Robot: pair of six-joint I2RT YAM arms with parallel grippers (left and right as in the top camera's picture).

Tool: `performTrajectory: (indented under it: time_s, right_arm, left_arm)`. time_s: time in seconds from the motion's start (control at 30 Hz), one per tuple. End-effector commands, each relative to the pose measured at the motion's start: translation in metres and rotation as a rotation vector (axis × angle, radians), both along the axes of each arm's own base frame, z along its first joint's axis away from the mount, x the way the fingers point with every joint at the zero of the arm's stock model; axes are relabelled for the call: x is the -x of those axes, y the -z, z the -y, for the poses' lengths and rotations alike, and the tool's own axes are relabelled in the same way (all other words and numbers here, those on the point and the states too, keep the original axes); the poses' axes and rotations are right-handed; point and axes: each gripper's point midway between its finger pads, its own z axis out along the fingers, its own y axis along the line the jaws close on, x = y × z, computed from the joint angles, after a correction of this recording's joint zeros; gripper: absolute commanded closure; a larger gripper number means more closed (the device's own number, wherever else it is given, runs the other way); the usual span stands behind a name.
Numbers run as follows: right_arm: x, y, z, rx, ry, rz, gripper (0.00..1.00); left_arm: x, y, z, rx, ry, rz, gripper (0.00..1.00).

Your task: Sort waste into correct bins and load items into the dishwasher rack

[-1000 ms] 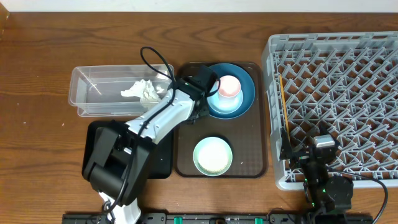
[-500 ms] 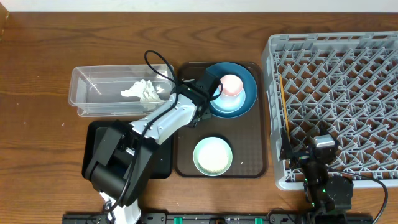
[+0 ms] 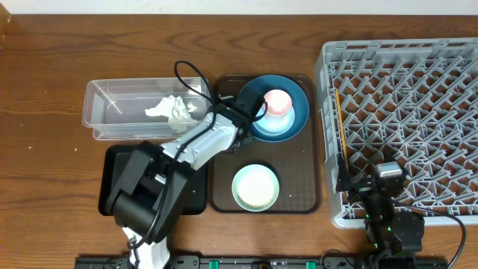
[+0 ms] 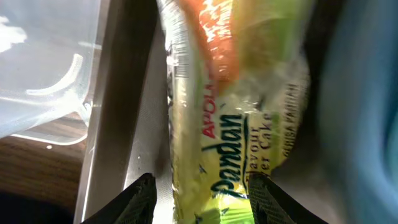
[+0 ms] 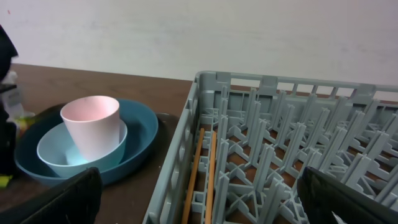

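Yellow-green crinkly plastic snack wrapper (image 4: 242, 124), light, limp and slippery, lies between the spread fingers of the left end effector (image 4: 205, 196); best pinched mid-body.

You're looking at a dark brown wood-grain table (image 3: 45, 67), with a plain off-white wall (image 5: 186, 31) behind it in the right wrist view, softly lit.

White-and-black left arm (image 3: 196, 143), looping black cable (image 3: 184, 69), black right arm (image 3: 388, 217) — green lights.
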Motion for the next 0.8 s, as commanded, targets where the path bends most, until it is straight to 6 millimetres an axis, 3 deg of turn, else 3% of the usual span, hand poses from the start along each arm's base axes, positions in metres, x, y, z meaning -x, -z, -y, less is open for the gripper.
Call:
performTrajectory:
  time_s: [0.0,0.33,0.53,0.77]
  right_arm:
    - [0.0,0.002,-0.003,0.011,-0.011,-0.004,0.01]
    - [0.0,0.002,-0.003,0.011,-0.012,-0.004,0.01]
    - [0.0,0.002,-0.003,0.011,-0.011,-0.004,0.01]
    - [0.0,0.002,-0.003,0.011,-0.012,-0.004,0.01]
  left_arm:
    - [0.005,0.014,-0.006,-0.037,-0.007,-0.025,0.5]
    - [0.008,0.015,-0.007,-0.039,-0.004,-0.041,0.93]
    - [0.015,0.007,-0.011,-0.049,-0.002,-0.056,0.94]
    - [0.017,-0.059,-0.007,0.038,0.011,0.041,0.94]
